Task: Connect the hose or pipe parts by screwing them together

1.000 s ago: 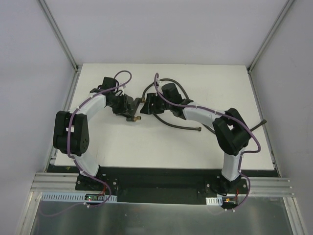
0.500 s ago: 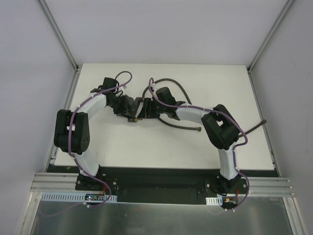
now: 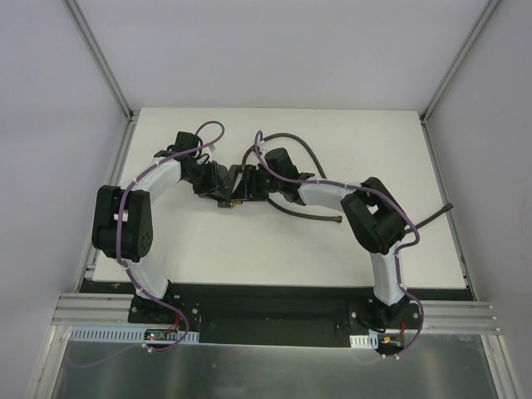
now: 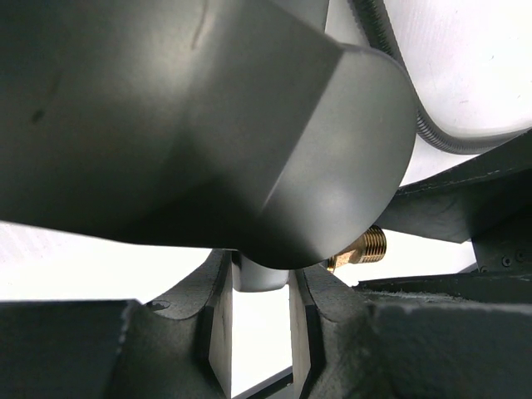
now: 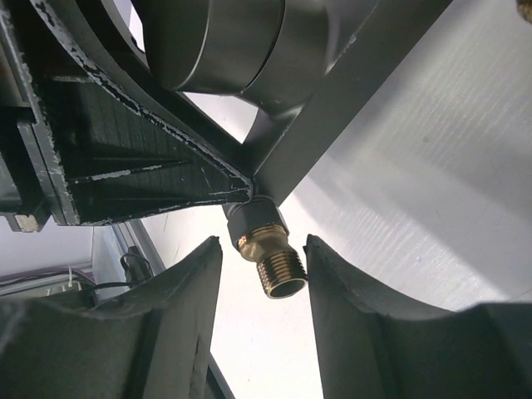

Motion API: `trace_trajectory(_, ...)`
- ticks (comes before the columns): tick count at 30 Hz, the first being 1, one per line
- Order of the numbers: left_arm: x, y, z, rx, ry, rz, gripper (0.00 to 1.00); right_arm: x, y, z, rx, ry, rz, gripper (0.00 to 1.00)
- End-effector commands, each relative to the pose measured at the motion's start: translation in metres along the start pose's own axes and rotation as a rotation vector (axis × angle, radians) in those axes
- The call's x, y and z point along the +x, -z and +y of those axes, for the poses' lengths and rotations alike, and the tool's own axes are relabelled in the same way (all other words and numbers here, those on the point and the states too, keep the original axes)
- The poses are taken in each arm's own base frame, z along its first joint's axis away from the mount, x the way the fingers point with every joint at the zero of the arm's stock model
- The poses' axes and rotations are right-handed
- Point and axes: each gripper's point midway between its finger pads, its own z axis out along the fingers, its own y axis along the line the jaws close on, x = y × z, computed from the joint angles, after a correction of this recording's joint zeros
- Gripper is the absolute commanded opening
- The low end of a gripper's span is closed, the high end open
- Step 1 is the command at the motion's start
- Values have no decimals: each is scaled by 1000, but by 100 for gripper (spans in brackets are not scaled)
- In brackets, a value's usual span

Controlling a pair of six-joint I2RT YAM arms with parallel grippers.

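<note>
The dark-grey forked fitting hangs above the white table between both grippers. My left gripper is shut on it. In the left wrist view its body fills the top, its stem clamped in the left gripper, with one brass tip sticking out to the right. My right gripper meets it from the right. In the right wrist view the right gripper stands open around a brass threaded tip, with a gap on the left side. The dark hose curls behind the right gripper.
A second stretch of hose with a brass end lies on the table under the right forearm. A dark rod pokes over the table's right edge. Purple cables loop over both wrists. Grey walls close in left, right and behind.
My right arm has swung left, bringing its gripper up to the fitting, and its jaws have narrowed around the brass tip. The left gripper holds still.
</note>
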Motion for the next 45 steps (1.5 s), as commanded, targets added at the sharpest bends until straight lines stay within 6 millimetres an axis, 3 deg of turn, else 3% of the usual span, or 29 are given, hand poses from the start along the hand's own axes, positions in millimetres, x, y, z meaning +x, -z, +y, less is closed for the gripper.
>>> trace_trajectory(1,-7,8,-23,95,14,-4,0,2,0,15,-50,-18,10,49)
trace_trajectory(7,-7,9,-23,96,13,-7,0,9,-2,11,-35,-41,40,48)
trace_trajectory(11,-7,7,-22,93,13,-4,0,9,-3,8,-26,-52,36,37)
trace_trajectory(16,-9,8,-23,95,14,-5,0,8,-2,9,-30,-66,31,38)
trace_trajectory(19,-11,8,-23,95,13,-9,0,8,-2,10,-32,-66,30,23)
trace_trajectory(20,-11,8,-23,93,14,-9,0,7,-2,10,-35,-71,30,12)
trace_trajectory(21,-12,8,-22,89,19,-12,0,8,-3,12,-43,-78,32,8)
trace_trajectory(22,-13,9,-21,85,25,-18,4,5,-3,17,-69,-91,26,1)
trace_trajectory(23,-15,10,-19,78,33,-26,11,4,-4,20,-81,-101,24,1)
trace_trajectory(25,-19,13,-19,76,60,-39,38,1,-6,23,-101,-112,13,1)
trace_trajectory(29,-23,25,-16,100,137,-61,59,-5,-9,27,-121,-142,1,1)
trace_trajectory(33,-16,36,-11,145,251,-81,68,-9,-11,29,-134,-160,-8,1)
trace_trajectory(38,-9,44,-21,290,387,-121,67,-11,-10,27,-143,-173,-19,1)
trace_trajectory(40,5,38,-21,333,486,-90,67,-13,-9,28,-150,-179,-25,1)
trace_trajectory(41,-3,40,-26,380,465,-138,67,-12,-9,28,-153,-181,-26,1)
trace_trajectory(43,9,34,-27,438,557,-125,67,-12,-9,27,-153,-183,-26,1)
trace_trajectory(44,-3,40,-34,504,516,-190,67,-12,-8,28,-155,-184,-25,1)
trace_trajectory(45,7,34,-30,515,596,-171,67,-10,-9,27,-155,-184,-23,1)
